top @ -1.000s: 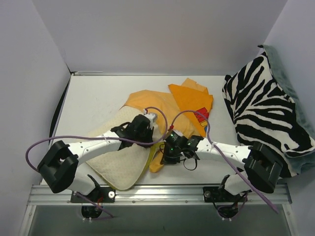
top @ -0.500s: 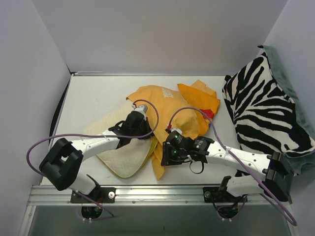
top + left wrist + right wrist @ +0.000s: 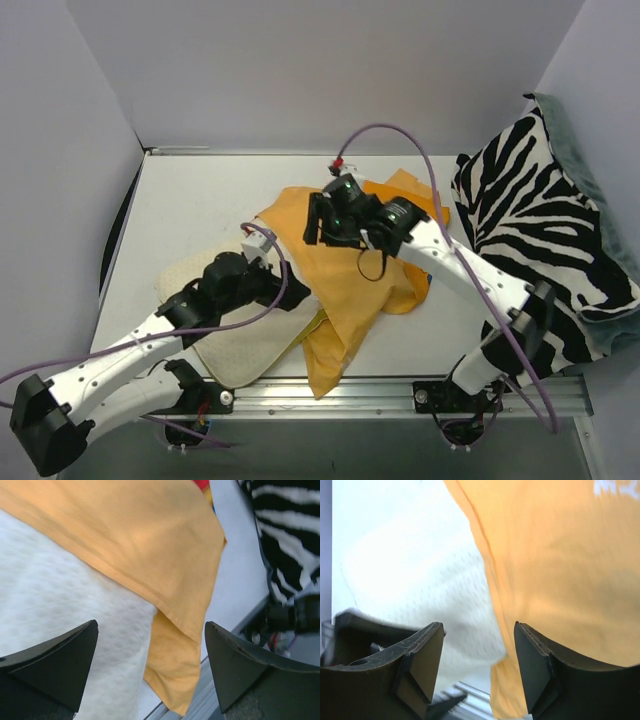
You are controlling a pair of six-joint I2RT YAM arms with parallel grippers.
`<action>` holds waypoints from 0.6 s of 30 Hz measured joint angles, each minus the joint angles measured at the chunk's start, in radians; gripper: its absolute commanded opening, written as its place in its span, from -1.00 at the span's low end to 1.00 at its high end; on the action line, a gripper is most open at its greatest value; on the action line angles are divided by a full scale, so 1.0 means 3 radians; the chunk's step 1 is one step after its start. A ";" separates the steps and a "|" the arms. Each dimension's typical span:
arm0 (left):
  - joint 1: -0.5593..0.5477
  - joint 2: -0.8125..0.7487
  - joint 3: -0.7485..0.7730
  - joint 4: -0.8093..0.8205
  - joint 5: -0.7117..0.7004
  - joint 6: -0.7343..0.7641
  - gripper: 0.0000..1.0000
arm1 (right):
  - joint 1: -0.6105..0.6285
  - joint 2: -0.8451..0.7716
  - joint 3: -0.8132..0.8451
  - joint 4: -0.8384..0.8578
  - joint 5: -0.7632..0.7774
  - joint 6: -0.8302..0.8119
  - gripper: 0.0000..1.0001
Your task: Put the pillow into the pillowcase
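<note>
Looking down from above, a pale grey table (image 3: 190,200) sits inside white walls, with bare surface showing along its back and left side. A big zebra-striped cushion (image 3: 535,225) leans against the right wall and takes up the table's whole right edge. In the middle lies the orange pillowcase (image 3: 345,275), rumpled and mostly showing plain orange. Its near corner trails down to the metal rail (image 3: 330,396) at the front edge. The cream, bumpy-textured pillow (image 3: 235,340) sticks out from under the pillowcase's left edge and reaches the front left of the table. It may be partly inside the case or only lying beneath it; the folds hide which. The right wrist camera catches some white lettering on the orange fabric in its top corner, but it is too blurred to read. The left wrist camera shows a small red patch of print at its upper edge. The left gripper (image 3: 151,630) hangs well above the line where orange hem crosses white pillow. Its jaws are spread wide with nothing between them. The right gripper (image 3: 478,630) hovers over the pillowcase's far side, near the same hem. Its jaws are also parted and hold no cloth.
</note>
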 measured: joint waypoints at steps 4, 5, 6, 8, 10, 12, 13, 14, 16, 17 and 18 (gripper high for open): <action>0.0299 -0.0254 0.0342 -0.0445 -0.0478 0.0072 0.95 | -0.0019 0.0991 0.1067 -0.0093 0.0146 -0.0201 0.29; 0.0445 -0.0216 0.0454 -0.0529 -0.0570 0.0106 0.95 | -0.0019 0.1221 0.1250 -0.0097 0.0159 -0.0239 0.31; 0.0596 -0.0151 0.0552 -0.0586 -0.0645 0.0154 0.95 | -0.0018 0.1433 0.1389 -0.0112 0.0164 -0.0281 0.31; 0.0888 0.0028 0.0703 -0.0629 -0.0797 0.0262 0.95 | -0.0018 0.1785 0.1545 -0.0159 0.0169 -0.0342 0.29; 0.1086 0.0285 0.0799 -0.0668 -0.0989 0.0445 0.95 | -0.0024 0.2049 0.1559 -0.0220 0.0158 -0.0374 0.22; 0.1217 0.0542 0.0902 -0.0759 -0.1022 0.0624 0.95 | -0.0037 0.2219 0.1456 -0.0286 0.0128 -0.0395 0.16; 0.1296 0.0693 0.0964 -0.0797 -0.0987 0.0712 0.95 | -0.0041 0.2248 0.1333 -0.0282 0.0099 -0.0397 0.13; 0.1389 0.0841 0.1030 -0.0825 -0.0944 0.0796 0.95 | -0.0046 0.2246 0.1158 -0.0247 0.0075 -0.0392 0.11; 0.1649 0.1144 0.1170 -0.0890 -0.0716 0.0961 0.95 | -0.0061 0.2178 0.0829 -0.0148 0.0020 -0.0371 0.10; 0.1794 0.1288 0.1230 -0.0918 -0.0568 0.1022 0.95 | -0.0061 0.2088 0.0645 -0.0064 0.0003 -0.0351 0.09; 0.1937 0.1419 0.1272 -0.0938 -0.0441 0.1081 0.95 | -0.0061 0.1957 0.0441 0.0023 -0.0019 -0.0327 0.10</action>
